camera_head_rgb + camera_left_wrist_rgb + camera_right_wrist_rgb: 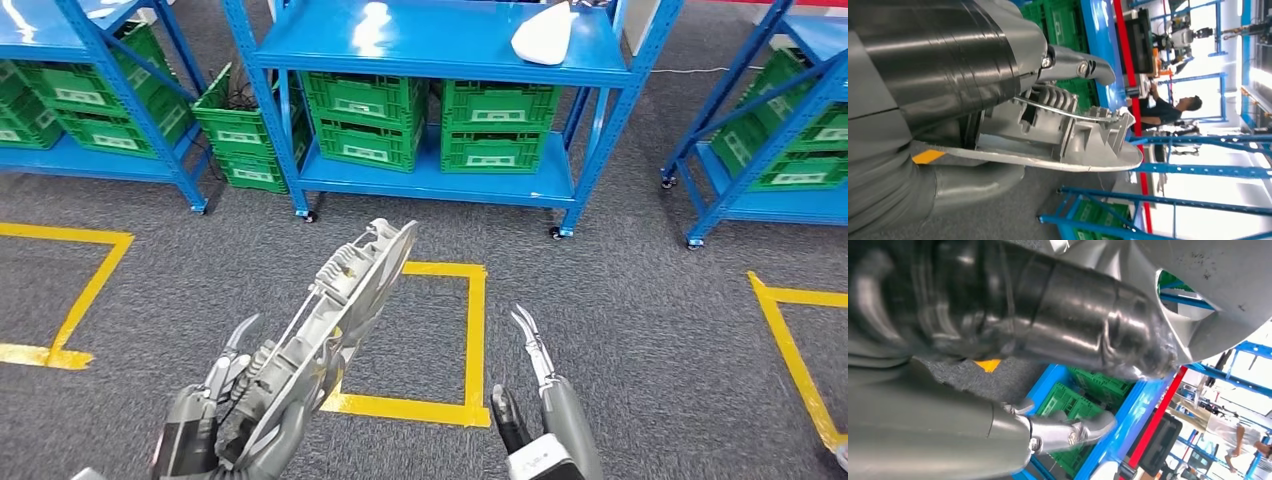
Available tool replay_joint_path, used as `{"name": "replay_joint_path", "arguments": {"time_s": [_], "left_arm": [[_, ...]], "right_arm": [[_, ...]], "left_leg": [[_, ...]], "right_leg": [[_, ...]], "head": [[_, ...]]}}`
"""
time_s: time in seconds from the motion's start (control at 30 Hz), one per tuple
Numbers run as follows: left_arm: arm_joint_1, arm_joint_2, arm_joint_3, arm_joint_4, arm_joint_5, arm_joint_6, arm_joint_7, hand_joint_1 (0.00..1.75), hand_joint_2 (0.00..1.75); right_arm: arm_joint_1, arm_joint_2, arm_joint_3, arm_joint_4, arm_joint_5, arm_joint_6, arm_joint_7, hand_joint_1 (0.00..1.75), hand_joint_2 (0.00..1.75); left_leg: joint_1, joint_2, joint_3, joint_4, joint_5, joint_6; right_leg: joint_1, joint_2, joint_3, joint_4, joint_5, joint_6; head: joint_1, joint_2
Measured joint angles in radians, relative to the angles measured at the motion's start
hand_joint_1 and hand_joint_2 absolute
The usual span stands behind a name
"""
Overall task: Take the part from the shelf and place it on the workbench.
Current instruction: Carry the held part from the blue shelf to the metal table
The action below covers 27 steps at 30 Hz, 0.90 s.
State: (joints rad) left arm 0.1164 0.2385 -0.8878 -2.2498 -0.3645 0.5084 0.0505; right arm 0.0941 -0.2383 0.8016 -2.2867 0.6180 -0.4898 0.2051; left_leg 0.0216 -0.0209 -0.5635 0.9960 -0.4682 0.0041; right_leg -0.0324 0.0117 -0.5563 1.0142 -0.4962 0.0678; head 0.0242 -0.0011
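The robot's left hand [225, 400] grips a long grey ribbed plastic part [335, 310], held tilted above the grey carpeted floor [620, 300]. Its right hand [525, 385] holds nothing, fingers spread apart. Beyond them stands a blue metal shelf [440, 50] with green plastic crates [430, 125] on its lower level and a white curved part [543, 35] near its top right corner.

Grey carpet floor [640, 300], yellow tape squares [474, 330], blue steel racks [440, 50] holding green crates [365, 120], bright overhead light

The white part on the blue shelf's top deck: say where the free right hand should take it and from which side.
Grip the white part at its broad rounded end near the shelf's front edge, coming from the front. It narrows to a point toward the back, and the front is open to the right hand; the left hand holds the grey part.
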Motion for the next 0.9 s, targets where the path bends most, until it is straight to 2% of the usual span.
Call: {"name": "replay_joint_path", "arguments": {"time_s": [0.07, 0.13, 0.2, 0.27, 0.3, 0.33, 0.37, 0.43, 0.5, 0.53, 0.6, 0.67, 0.7, 0.77, 0.8, 0.83, 0.87, 0.9], "left_arm": [[0.001, 0.000, 0.001, 0.000, -0.001, 0.001, 0.000, 1.75, 1.75], [0.001, 0.000, 0.002, 0.000, -0.001, 0.002, 0.000, 1.75, 1.75], [0.001, 0.001, 0.002, 0.000, -0.001, 0.002, 0.000, 1.75, 1.75], [0.001, 0.001, 0.002, 0.000, -0.001, 0.002, 0.001, 1.75, 1.75], [0.002, 0.001, 0.003, 0.000, -0.001, 0.003, 0.001, 1.75, 1.75], [0.002, 0.001, 0.003, 0.000, 0.000, 0.003, 0.001, 1.75, 1.75], [0.002, 0.001, 0.003, 0.000, 0.000, 0.003, 0.002, 1.75, 1.75], [0.002, 0.001, 0.003, 0.000, 0.001, 0.002, 0.002, 1.75, 1.75], [0.000, 0.001, 0.003, -0.001, 0.002, 0.003, 0.002, 1.75, 1.75], [0.000, 0.001, 0.003, -0.001, 0.002, 0.003, 0.001, 1.75, 1.75], [0.001, 0.001, 0.003, -0.001, 0.002, 0.003, 0.001, 1.75, 1.75], [0.001, 0.001, 0.003, -0.001, 0.002, 0.003, 0.000, 1.75, 1.75], [0.001, 0.001, 0.003, -0.001, 0.002, 0.003, 0.000, 1.75, 1.75], [0.000, 0.001, 0.003, -0.001, 0.002, 0.003, -0.001, 1.75, 1.75], [0.000, 0.001, 0.003, -0.001, 0.002, 0.003, -0.001, 1.75, 1.75], [0.000, 0.001, 0.003, 0.000, 0.002, 0.003, -0.001, 1.75, 1.75], [0.000, 0.001, 0.004, 0.000, 0.002, 0.003, -0.001, 1.74, 1.75], [0.000, 0.001, 0.004, 0.000, 0.002, 0.003, -0.001, 1.74, 1.75]], "right_arm": [[-0.001, 0.001, 0.001, 0.000, 0.000, 0.000, 0.000, 0.00, 0.00], [-0.003, 0.002, 0.004, 0.001, 0.000, 0.001, 0.000, 0.00, 0.00], [-0.005, 0.004, 0.007, 0.001, -0.001, 0.001, 0.000, 0.00, 0.00], [-0.005, 0.005, 0.008, 0.002, -0.001, 0.001, 0.000, 0.00, 0.00], [-0.005, 0.005, 0.009, 0.002, -0.002, 0.001, 0.000, 0.00, 0.00], [-0.005, 0.005, 0.009, 0.003, -0.002, 0.001, 0.000, 0.00, 0.00], [-0.005, 0.005, 0.010, 0.004, -0.003, 0.001, 0.000, 0.00, 0.00], [-0.005, 0.005, 0.010, 0.004, -0.003, 0.001, 0.000, 0.00, 0.00], [-0.005, 0.005, 0.010, 0.004, -0.003, 0.001, 0.000, 0.00, 0.00], [-0.005, 0.006, 0.010, 0.004, -0.003, 0.001, 0.000, 0.00, 0.00], [-0.005, 0.006, 0.011, 0.004, -0.003, 0.001, 0.001, 0.00, 0.00], [-0.006, 0.006, 0.011, 0.004, -0.003, 0.002, 0.001, 0.00, 0.00], [-0.007, 0.006, 0.011, 0.004, -0.003, 0.002, 0.001, 0.00, 0.00], [-0.006, 0.006, 0.011, 0.004, -0.003, 0.002, 0.001, 0.00, 0.00], [-0.006, 0.006, 0.011, 0.004, -0.004, 0.002, 0.002, 0.00, 0.00], [-0.006, 0.006, 0.011, 0.005, -0.004, 0.002, 0.002, 0.00, 0.00], [-0.006, 0.006, 0.011, 0.005, -0.005, 0.002, 0.002, 0.00, 0.00], [-0.006, 0.006, 0.011, 0.006, -0.006, 0.002, 0.002, 0.00, 0.00]], "left_leg": [[0.001, -0.004, -0.007, 0.003, 0.002, -0.012], [0.004, 0.000, -0.019, 0.015, -0.007, -0.020], [0.005, 0.010, -0.056, 0.091, -0.053, -0.024], [0.004, 0.014, -0.113, 0.217, -0.108, -0.024], [0.004, 0.014, -0.135, 0.262, -0.119, -0.023], [0.003, 0.014, -0.141, 0.272, -0.112, -0.020], [0.002, 0.015, -0.129, 0.247, -0.090, -0.016], [-0.005, 0.025, -0.069, 0.127, -0.033, -0.005], [-0.013, 0.036, -0.020, 0.033, -0.012, 0.004], [-0.016, 0.037, -0.010, 0.016, -0.014, 0.007], [-0.017, 0.031, -0.006, 0.009, -0.009, 0.014], [-0.013, 0.025, -0.002, -0.001, -0.002, 0.024], [-0.011, 0.023, -0.001, -0.004, 0.001, 0.028], [-0.013, 0.017, -0.002, -0.004, 0.001, 0.033], [-0.014, 0.014, -0.002, -0.003, 0.001, 0.034], [-0.016, 0.010, -0.003, -0.001, 0.000, 0.035], [-0.017, 0.006, -0.002, 0.000, 0.000, 0.036], [-0.019, 0.001, -0.002, 0.002, -0.001, 0.036]], "right_leg": [[0.005, 0.000, 0.001, 0.004, -0.001, -0.022], [0.006, -0.005, -0.001, 0.002, 0.004, -0.038], [0.006, -0.009, -0.001, -0.002, 0.008, -0.051], [0.010, -0.012, -0.002, -0.002, 0.009, -0.057], [0.013, -0.015, -0.003, -0.002, 0.009, -0.058], [0.016, -0.017, -0.003, -0.002, 0.008, -0.059], [0.018, -0.019, -0.002, -0.001, 0.008, -0.060], [0.022, -0.022, 0.001, -0.002, 0.007, -0.059], [0.026, -0.025, -0.001, 0.000, 0.006, -0.052], [0.026, -0.028, -0.003, 0.000, 0.006, -0.048], [0.026, -0.033, -0.004, -0.002, 0.008, -0.036], [0.025, -0.031, -0.018, 0.024, -0.011, -0.025], [0.024, -0.027, -0.038, 0.065, -0.035, -0.021], [0.022, -0.022, -0.096, 0.192, -0.094, -0.015], [0.022, -0.021, -0.122, 0.247, -0.110, -0.014], [0.022, -0.020, -0.135, 0.272, -0.110, -0.014], [0.022, -0.019, -0.129, 0.259, -0.091, -0.016], [0.023, -0.017, -0.106, 0.209, -0.058, -0.020]], "head": [[-0.005, 0.000], [-0.014, 0.000], [-0.027, 0.000], [-0.043, 0.000], [-0.048, 0.000], [-0.052, 0.000], [-0.055, 0.000], [-0.059, 0.000], [-0.060, 0.000], [-0.059, 0.000], [-0.057, 0.000], [-0.050, 0.000], [-0.044, 0.000], [-0.030, 0.000], [-0.025, 0.000], [-0.020, 0.000], [-0.017, 0.000], [-0.013, 0.000]]}}
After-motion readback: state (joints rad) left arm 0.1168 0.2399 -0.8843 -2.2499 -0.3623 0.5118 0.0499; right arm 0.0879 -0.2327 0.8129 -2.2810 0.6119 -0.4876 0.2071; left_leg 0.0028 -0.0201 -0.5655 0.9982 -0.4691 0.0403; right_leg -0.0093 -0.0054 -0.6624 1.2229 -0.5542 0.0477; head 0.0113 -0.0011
